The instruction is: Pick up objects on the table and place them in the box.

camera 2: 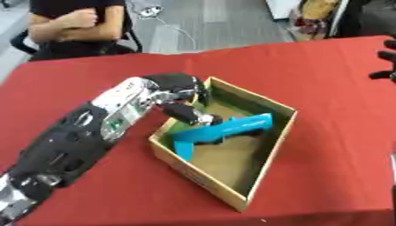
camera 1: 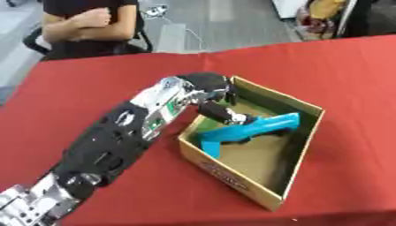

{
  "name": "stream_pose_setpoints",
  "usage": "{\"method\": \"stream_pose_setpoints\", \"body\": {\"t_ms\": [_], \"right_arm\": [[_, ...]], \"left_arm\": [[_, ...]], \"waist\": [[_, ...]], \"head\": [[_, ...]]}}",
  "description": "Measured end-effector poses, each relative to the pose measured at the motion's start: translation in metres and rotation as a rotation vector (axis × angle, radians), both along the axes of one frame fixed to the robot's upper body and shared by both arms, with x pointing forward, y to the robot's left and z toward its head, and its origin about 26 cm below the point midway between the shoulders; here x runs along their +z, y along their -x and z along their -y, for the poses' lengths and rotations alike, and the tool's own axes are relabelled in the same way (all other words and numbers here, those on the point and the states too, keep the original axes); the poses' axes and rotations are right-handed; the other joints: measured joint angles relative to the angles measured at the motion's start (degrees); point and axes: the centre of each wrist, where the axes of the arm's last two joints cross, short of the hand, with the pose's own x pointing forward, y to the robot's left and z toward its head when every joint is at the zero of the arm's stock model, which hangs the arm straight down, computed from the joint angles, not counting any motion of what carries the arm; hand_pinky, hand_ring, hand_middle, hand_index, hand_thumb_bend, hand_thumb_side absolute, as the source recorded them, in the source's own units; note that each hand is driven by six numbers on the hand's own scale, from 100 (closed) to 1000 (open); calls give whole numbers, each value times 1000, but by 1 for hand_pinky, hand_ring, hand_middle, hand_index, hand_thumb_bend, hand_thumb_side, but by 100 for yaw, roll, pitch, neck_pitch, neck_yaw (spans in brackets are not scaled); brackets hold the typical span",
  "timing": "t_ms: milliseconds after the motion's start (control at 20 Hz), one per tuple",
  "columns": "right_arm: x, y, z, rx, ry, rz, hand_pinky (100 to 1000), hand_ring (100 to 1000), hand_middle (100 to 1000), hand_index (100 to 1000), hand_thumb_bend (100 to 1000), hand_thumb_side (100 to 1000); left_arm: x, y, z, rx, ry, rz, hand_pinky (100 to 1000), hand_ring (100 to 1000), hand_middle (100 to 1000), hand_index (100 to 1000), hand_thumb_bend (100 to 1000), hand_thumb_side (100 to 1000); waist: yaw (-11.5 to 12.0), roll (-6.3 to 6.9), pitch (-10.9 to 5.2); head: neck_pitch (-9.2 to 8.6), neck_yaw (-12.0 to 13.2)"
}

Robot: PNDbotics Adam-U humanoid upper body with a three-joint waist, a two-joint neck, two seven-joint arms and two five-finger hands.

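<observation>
Reaching into the cardboard box (camera 1: 232,178), the left hand (camera 1: 220,110) has its fingers spread at a blue tool (camera 1: 247,128), which sits inside the box on the red table (camera 1: 340,66).

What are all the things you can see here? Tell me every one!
Table: one, covered in red, fills most of the view.
Box: one, brown cardboard, open top, middle of the table.
Blue object: one, bright blue, angular, inside the box, reaching from its left wall towards the right wall.
Chair: one, dark, beyond the far left edge of the table.
Cable: one, pale, on the grey floor behind the table.
Left hand: one, black and silver, reaching down into the box at the blue object.
Right hand: one, only dark fingers showing at the right edge of the right eye view.
</observation>
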Motion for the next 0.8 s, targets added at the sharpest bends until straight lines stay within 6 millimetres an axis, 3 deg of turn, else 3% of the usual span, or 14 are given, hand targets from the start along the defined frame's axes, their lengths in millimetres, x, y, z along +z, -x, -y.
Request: {"method": "stream_pose_setpoints", "body": {"t_ms": [500, 550, 650, 700, 800], "right_arm": [[0, 0, 0, 0, 0, 0, 593, 811, 826, 1000, 454, 953], [0, 0, 0, 0, 0, 0, 592, 811, 826, 1000, 454, 953], [0, 0, 0, -1, 0, 0, 592, 811, 826, 1000, 454, 953], [0, 0, 0, -1, -1, 0, 592, 811, 826, 1000, 454, 952], [0, 0, 0, -1, -1, 0, 592, 811, 826, 1000, 454, 952]], "left_arm": [[0, 1, -3, 10, 25, 18, 517, 599, 679, 761, 445, 996], [1, 1, -4, 14, 45, 32, 496, 569, 669, 738, 389, 966], [6, 3, -6, 25, 119, 95, 480, 555, 666, 736, 370, 931], [10, 5, -7, 35, 173, 142, 482, 554, 668, 731, 321, 954], [13, 8, -11, 67, 299, 242, 482, 553, 669, 732, 364, 912]], "waist": [[10, -1, 0], [10, -1, 0], [18, -2, 0], [23, -2, 0], [33, -3, 0]], "head": [[0, 3], [0, 3], [0, 3], [0, 3], [0, 3]]}}
